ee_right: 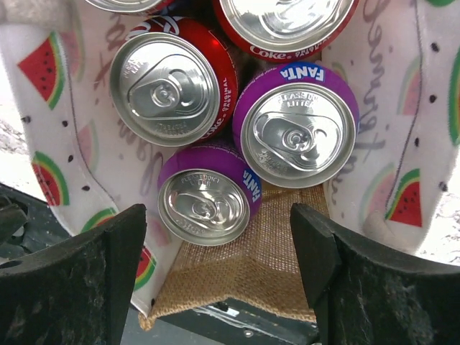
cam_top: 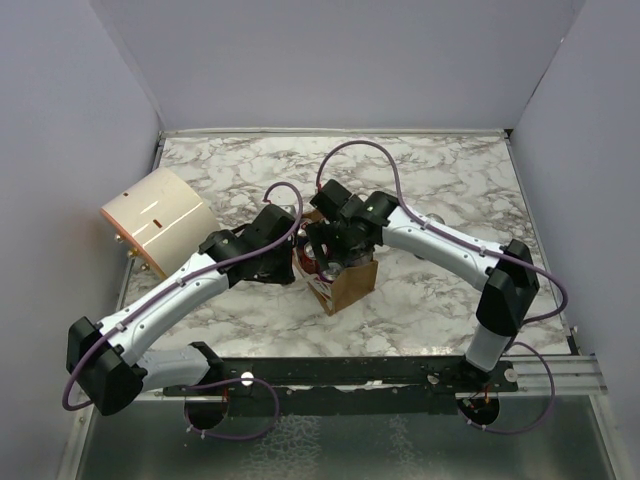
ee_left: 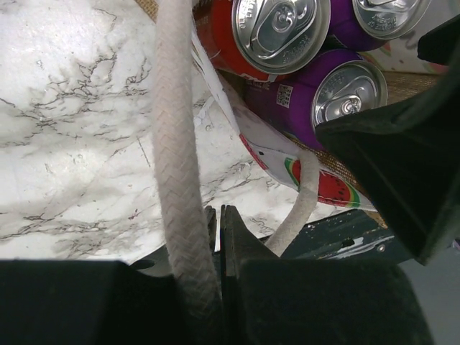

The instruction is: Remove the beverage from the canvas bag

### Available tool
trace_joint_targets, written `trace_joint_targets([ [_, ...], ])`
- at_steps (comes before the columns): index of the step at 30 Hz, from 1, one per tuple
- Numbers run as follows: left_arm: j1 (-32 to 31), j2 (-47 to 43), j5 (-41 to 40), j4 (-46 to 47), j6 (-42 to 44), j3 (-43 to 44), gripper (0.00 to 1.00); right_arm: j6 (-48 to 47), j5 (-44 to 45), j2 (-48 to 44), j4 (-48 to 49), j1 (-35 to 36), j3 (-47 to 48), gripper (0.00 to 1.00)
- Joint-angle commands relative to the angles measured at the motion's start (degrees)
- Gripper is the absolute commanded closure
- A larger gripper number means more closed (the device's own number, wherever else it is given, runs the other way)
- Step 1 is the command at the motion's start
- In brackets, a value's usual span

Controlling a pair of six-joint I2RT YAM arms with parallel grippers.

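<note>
The canvas bag [cam_top: 350, 285] stands mid-table, brown outside with a watermelon-print lining [ee_right: 50, 180]. It holds several cans: two purple Fanta cans, one nearer [ee_right: 207, 205] and one larger in view [ee_right: 296, 133], and red Coke cans [ee_right: 169, 86]. My right gripper [ee_right: 215, 237] is open just above the bag's mouth, its fingers [ee_right: 108, 280] on either side of the nearer Fanta can, not touching it. My left gripper [ee_left: 218, 210] is shut at the bag's left side, with the white rope handle [ee_left: 176, 144] running along its fingers. The cans also show in the left wrist view [ee_left: 280, 29].
A large cream cylinder [cam_top: 160, 218] lies at the left of the marble table [cam_top: 440, 180]. Grey walls close in the left, back and right. Both arms meet over the bag [ee_left: 316, 183]. A black rail [cam_top: 400, 370] runs along the near edge.
</note>
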Motion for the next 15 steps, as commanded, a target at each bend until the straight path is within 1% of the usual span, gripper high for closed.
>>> trace_joint_targets([
  [1, 0.33, 0.86, -1.54, -2.36, 2.41, 2.35, 0.90, 5.93, 3.58, 1.69, -1.83, 1.18, 0.27, 0.18],
  [6, 0.34, 0.17, -1.48, -2.39, 2.64, 2.26, 0.90, 6.49, 3.23, 3.38, -0.11, 1.91, -1.35, 0.18],
  [12, 0.34, -1.00, -1.01, -2.36, 2.56, 1.26, 0.90, 8.45, 7.44, 6.17, -0.21, 2.70, -2.52, 0.18],
  [15, 0.33, -1.39, -0.72, -2.14, 2.68, 0.74, 0.90, 8.21, 9.19, 7.19, 0.54, 2.73, -3.73, 0.21],
])
